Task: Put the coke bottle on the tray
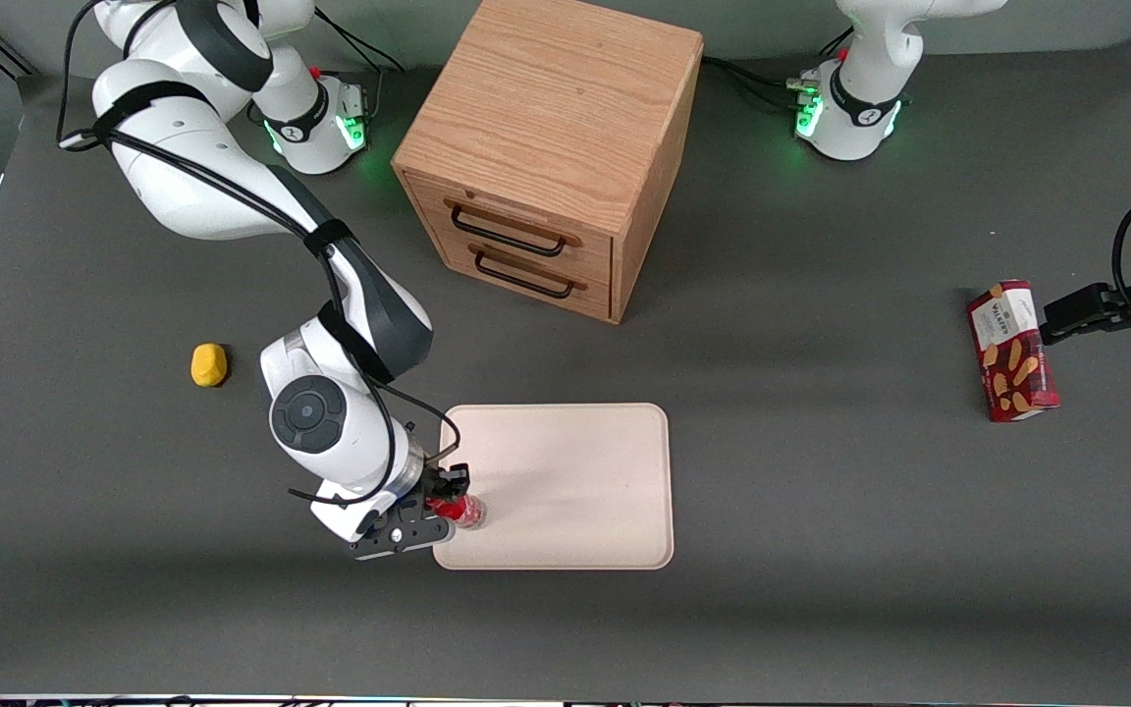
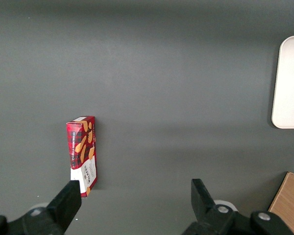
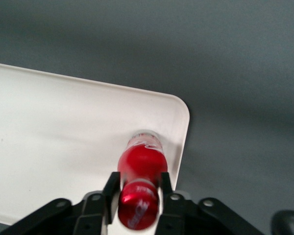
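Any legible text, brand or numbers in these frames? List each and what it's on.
Biscuit box: white brand panel, lettering too small to read.
Coke bottle, between the gripper fingers over the tray: white marks near its base, blurred, unreadable.
Bottle cap: pale lettering, blurred.
No other text visible.

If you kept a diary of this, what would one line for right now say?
stage: placing | gripper: opening around coke bottle | bottle: over tray corner | contact with tray: unclear
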Available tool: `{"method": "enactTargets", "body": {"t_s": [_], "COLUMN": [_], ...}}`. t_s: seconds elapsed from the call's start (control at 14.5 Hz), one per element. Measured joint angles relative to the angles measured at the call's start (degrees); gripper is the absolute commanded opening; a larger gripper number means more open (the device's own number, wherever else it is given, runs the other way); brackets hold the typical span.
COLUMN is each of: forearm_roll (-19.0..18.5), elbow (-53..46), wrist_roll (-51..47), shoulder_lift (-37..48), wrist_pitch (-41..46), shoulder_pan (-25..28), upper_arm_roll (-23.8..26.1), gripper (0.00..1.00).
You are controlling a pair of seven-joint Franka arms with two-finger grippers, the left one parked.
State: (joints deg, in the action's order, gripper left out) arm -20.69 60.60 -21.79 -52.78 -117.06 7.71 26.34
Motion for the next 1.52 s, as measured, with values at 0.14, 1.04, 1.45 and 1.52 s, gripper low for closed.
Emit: {"method": "enactTargets", "body": {"t_s": [0.14, 1.04, 1.45, 1.52], "forearm_roll": [-1.1, -1.8, 2.6, 4.0], "elbow": [0.2, -0.2, -1.2, -0.5], "wrist_roll": [0.0, 0.0, -0.4, -0.4], "shoulder_lift": [-0.2, 0.4, 11.4, 14.0], "wrist_pitch": [-1.0, -2.1, 14.4, 16.6], "shoulder_pan": [0.1, 0.0, -1.3, -2.0], "upper_arm_roll": [0.1, 0.1, 0.3, -0.2], "gripper": [1.0, 1.0, 1.0, 1.0]}}
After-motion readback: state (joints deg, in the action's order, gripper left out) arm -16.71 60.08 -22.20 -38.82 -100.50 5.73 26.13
